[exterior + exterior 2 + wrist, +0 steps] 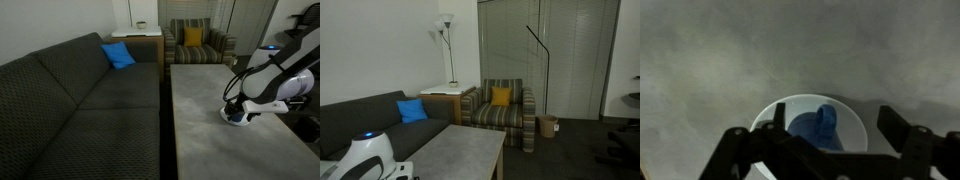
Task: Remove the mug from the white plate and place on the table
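A: Wrist view or the wide ones first?
B: Wide. In an exterior view the sofa runs along the table, and the arm leans in over the table's side away from the sofa.
A: And the gripper?
B: Fingers spread wide, clasping nothing (the wrist view shows that best). Below them on the table sits the white plate, and the mug stands on it.

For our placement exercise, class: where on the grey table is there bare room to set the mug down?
The table is bare along the sofa side and toward the armchair end. Only crowded spot: the white plate holding the mug, under the gripper.
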You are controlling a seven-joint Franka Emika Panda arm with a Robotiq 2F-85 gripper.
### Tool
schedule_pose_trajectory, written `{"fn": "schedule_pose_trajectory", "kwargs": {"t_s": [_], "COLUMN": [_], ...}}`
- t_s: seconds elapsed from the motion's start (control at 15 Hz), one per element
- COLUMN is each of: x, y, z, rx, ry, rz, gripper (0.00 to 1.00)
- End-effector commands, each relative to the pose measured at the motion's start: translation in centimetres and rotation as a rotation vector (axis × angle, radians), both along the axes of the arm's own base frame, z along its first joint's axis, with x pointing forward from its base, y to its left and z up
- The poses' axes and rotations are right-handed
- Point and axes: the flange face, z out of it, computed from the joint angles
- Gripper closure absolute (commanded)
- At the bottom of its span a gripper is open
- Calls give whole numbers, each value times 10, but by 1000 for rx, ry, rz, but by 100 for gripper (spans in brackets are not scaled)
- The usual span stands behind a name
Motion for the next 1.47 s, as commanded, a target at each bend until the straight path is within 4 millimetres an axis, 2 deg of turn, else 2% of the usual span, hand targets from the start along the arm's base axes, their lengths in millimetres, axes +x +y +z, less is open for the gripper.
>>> {"fn": "schedule_pose_trajectory", "kwargs": {"t_s": [0.0,0.13,0.2,0.33,0.4,0.47,0.6,0.93,1.2,1.33,1.4], "x": [-2,-3,-3,-2,-3,-3,-3,-1,1,1,1], "y": [0,0,0,0,0,0,0,-1,-2,-3,-3], "z": [-2,-3,-3,-2,-3,-3,-3,-1,1,1,1], "rx": [-8,-7,-7,-4,-3,-3,-4,-6,-6,-6,-8], "ry": [36,41,40,33,31,30,26,-1,-16,-23,-26], "rz": [-11,-12,-11,-8,-6,-4,-1,6,4,6,6], "gripper": [5,10,18,21,32,27,35,28,33,39,46]}}
